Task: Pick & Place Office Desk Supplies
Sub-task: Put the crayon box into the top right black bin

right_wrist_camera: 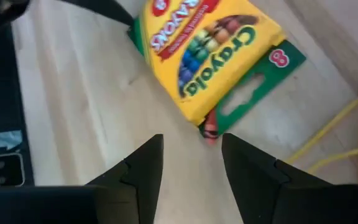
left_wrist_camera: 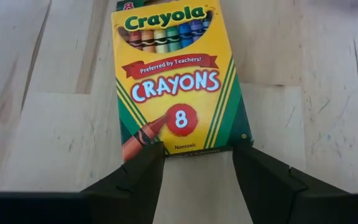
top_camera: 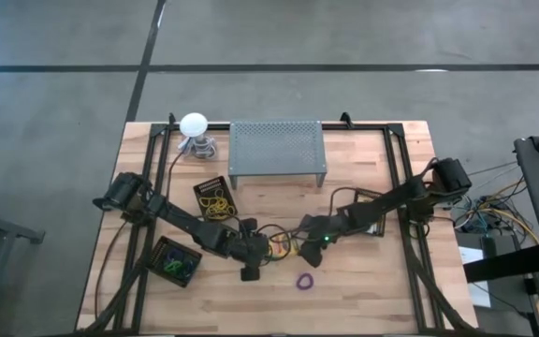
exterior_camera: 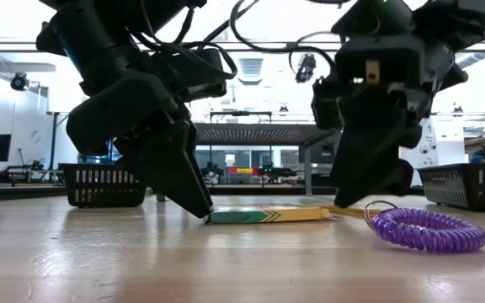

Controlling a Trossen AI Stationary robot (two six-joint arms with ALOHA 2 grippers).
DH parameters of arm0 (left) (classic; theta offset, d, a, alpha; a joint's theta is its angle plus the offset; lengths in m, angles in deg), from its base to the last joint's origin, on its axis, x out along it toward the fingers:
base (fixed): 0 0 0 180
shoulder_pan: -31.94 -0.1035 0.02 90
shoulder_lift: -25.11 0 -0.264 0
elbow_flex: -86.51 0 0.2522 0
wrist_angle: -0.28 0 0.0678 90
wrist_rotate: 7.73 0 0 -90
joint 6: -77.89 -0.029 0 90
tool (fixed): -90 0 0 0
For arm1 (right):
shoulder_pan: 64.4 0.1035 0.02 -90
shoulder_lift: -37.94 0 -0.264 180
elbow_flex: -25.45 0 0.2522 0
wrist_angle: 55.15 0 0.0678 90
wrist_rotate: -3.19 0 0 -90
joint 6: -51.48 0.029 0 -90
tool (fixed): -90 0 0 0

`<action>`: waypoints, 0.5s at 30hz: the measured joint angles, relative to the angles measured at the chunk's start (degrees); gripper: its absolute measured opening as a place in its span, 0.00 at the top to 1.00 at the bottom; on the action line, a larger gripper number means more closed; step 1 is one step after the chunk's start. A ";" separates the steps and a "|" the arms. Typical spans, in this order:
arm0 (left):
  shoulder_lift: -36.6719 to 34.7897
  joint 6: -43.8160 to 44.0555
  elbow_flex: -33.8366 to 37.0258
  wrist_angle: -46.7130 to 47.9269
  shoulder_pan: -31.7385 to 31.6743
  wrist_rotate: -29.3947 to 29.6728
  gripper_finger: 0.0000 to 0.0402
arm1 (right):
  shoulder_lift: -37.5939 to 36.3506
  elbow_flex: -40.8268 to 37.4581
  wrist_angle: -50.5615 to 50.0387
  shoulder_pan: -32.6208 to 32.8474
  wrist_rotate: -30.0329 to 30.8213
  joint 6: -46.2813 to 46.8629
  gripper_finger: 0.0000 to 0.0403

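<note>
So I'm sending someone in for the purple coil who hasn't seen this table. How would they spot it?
Start from the grey perforated stand at the table's far edge and come straight toward the near edge, past both pincers. The purple coil lies alone on bare wood there, the only purple spiral loop, beside the flat crayon box.

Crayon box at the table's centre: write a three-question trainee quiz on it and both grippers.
1. True or false: the flat yellow-and-green cardboard crayon box is lifted off the wooden table.
2. Which coiled loop lies beside the right gripper in the low view? A purple B green C blue
3. Fill in: the left gripper has its fingers ____ at the box's edge.

Key: 1 false, it lies flat; 2 A, the purple coiled plastic loop; 3 open.
</note>
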 joint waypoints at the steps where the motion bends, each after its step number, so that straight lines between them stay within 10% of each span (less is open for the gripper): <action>1: 0.00 0.00 0.00 0.00 0.00 0.00 0.50 | 0.60 0.01 0.59 0.01 -0.24 0.64 0.60; 15: 0.07 -0.20 0.00 -0.68 0.00 -0.26 0.50 | 5.53 0.09 8.59 0.24 -0.14 2.72 0.60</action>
